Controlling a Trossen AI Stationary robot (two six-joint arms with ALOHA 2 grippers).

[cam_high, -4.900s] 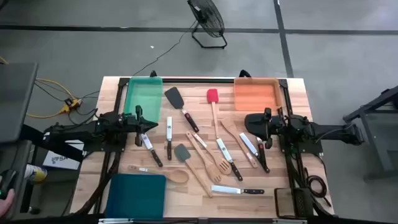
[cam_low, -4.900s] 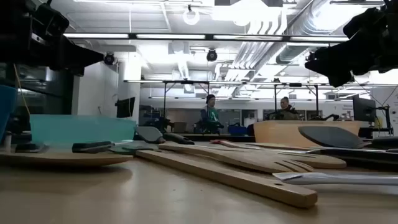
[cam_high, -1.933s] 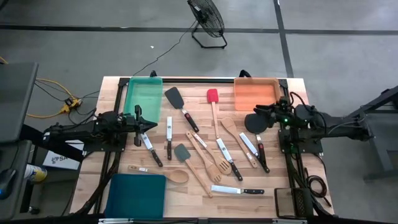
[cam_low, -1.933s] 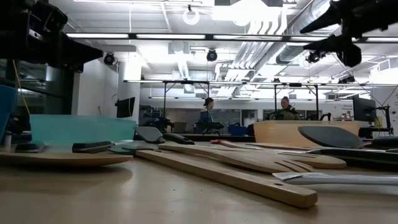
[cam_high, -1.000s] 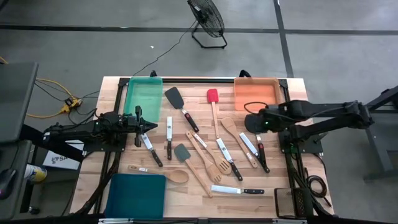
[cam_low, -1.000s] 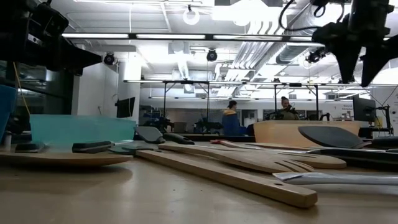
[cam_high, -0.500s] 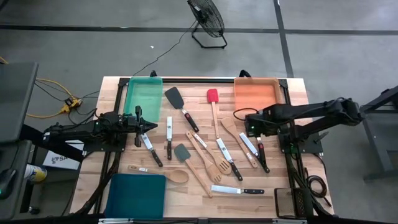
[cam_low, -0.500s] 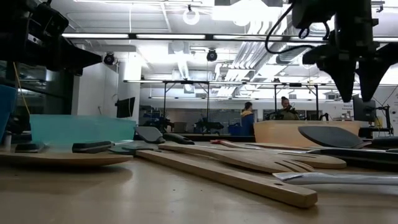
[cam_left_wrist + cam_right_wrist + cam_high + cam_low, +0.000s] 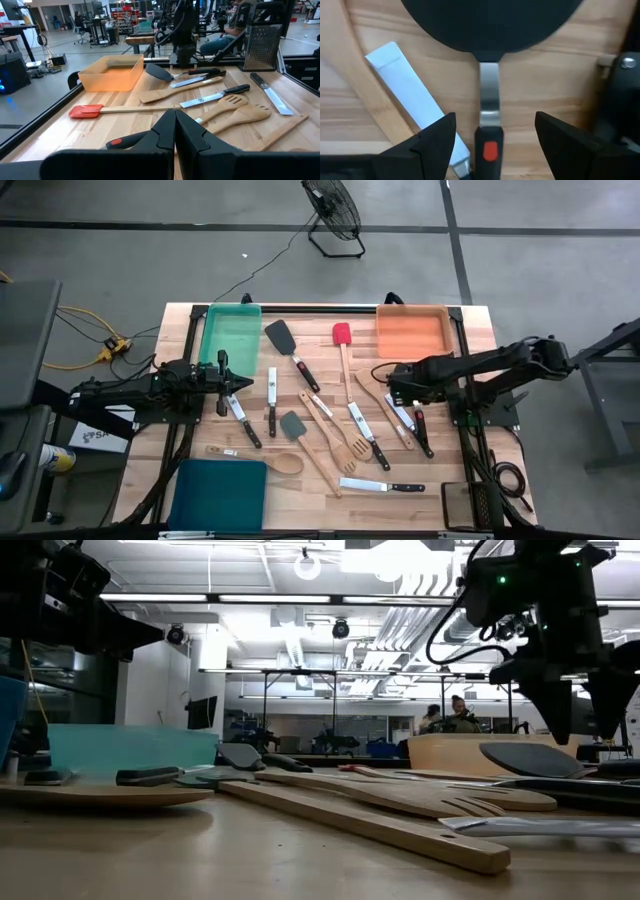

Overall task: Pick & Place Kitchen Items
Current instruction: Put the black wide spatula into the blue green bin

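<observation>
Black spatula (image 9: pixel 490 75): lies flat on the table (image 9: pixel 480 330); long axis runs between the right gripper's fingers, round head pointing away from the wrist, black handle with red dot toward it.
Right gripper (image 9: pixel 490 145): fingers spread wide, one either side of the steel neck, touching nothing, holding nothing.
Knife blade (image 9: pixel 415 90): one, just beside one finger, angled.
Left gripper (image 9: pixel 175 127): fingers pressed together, empty.
Trays: three, green (image 9: pixel 230 330), orange (image 9: pixel 411 330), teal (image 9: pixel 220 492).

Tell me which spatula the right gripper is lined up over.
The round black spatula below the orange tray. The open right gripper straddles its steel neck; the other spatulas lie nearer the table's middle.
</observation>
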